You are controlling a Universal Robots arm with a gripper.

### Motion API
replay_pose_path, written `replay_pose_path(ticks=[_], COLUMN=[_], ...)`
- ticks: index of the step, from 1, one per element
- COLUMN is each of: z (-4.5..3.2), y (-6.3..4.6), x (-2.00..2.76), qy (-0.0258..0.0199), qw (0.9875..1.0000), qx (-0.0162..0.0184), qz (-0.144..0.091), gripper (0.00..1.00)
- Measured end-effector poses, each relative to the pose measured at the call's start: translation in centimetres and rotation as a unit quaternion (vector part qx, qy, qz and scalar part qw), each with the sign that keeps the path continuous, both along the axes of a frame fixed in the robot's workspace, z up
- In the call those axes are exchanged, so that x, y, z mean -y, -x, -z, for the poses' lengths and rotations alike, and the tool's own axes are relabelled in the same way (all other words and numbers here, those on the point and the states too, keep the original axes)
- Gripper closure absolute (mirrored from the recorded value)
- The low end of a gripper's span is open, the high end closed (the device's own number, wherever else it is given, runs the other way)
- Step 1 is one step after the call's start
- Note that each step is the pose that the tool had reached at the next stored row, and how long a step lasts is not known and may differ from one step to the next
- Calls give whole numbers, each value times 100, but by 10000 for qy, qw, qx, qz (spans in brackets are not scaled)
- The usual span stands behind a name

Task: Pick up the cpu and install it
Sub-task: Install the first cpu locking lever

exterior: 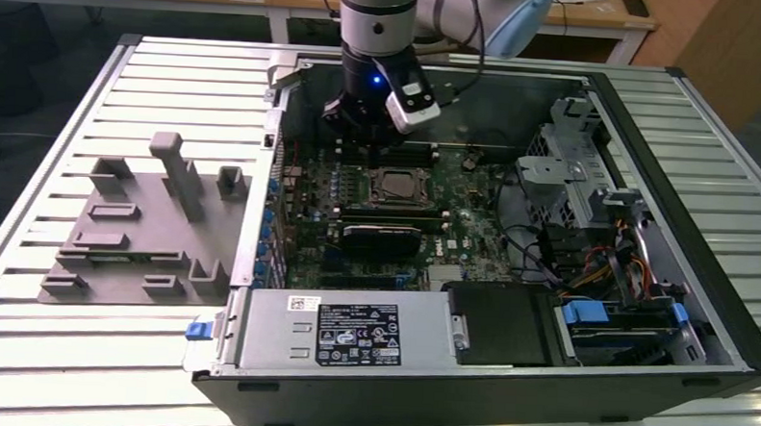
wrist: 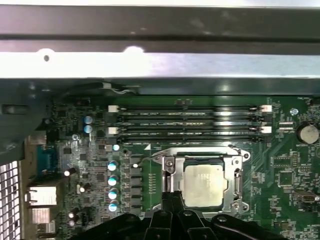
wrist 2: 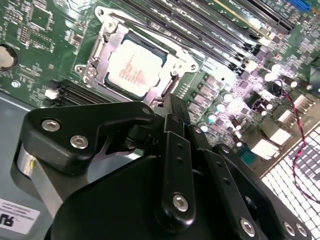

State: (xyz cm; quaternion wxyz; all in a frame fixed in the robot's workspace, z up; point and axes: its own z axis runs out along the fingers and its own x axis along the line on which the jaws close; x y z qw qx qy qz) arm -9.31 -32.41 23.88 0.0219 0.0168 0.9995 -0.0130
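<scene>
Exterior view: the arm [exterior: 378,20] stands over the open computer case [exterior: 476,395] on the slatted tabletop [exterior: 51,112]. The gripper [exterior: 358,125] is a dark mass against the dark case wall, so the jaws cannot be made out here. The cpu [exterior: 395,187] shows as a small pale square in the middle of the motherboard [exterior: 352,260].

Both wrist views: the cpu lies flat in the socket frame [wrist: 237,175], pale metal top up. The gripper's black body cuts off the near edge of the frame and the board beside it.

First wrist view: the jaws are pressed together with nothing between them. Their tips overlap 1 corner of the frame, just beside the cpu. I cannot tell whether they touch the frame or hang above it. This view also takes in the memory slots [wrist: 190,120] beyond the socket and the case's metal rail [wrist: 160,65].

Second wrist view: the gripper's link bars and screws are seen close up. The cpu is seen at a slant, and 1 corner of its frame is hidden.

Exterior view alone: the grey fixture [exterior: 136,231] lies on the tabletop, on the exterior view's left of the case and well apart from the gripper. The power supply [exterior: 349,332] sits at the case's near wall.
</scene>
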Motion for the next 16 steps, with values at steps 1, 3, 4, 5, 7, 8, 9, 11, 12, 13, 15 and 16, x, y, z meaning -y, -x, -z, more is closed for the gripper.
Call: replay_pose_path(ticks=[1, 3, 4, 5, 7, 8, 9, 11, 12, 13, 15, 16], z=[0, 0, 0, 0, 0, 0, 0, 0, 0, 0, 0, 0], y=[16, 53, 77, 101, 145, 162, 173, 191, 200, 209, 228, 234], x=[0, 0, 0, 0, 0, 0, 0, 0, 0, 0, 0, 1], qy=[0, -1, -1, -1, -1, -1, -2, -20, -46, -80, -166, -218], qw=[10000, 10000, 10000, 10000, 10000, 10000, 10000, 10000, 10000, 10000, 9999, 9998], qx=[0, 0, 0, 0, 0, 0, 0, 0, 0, 0, 0, 0], qz=[0, 0, -1, 0, 0, 0, 0, 0, 0, 0, 0, -1], gripper=[89, 89, 89, 89, 89, 89, 89, 89, 89, 89, 89, 89])
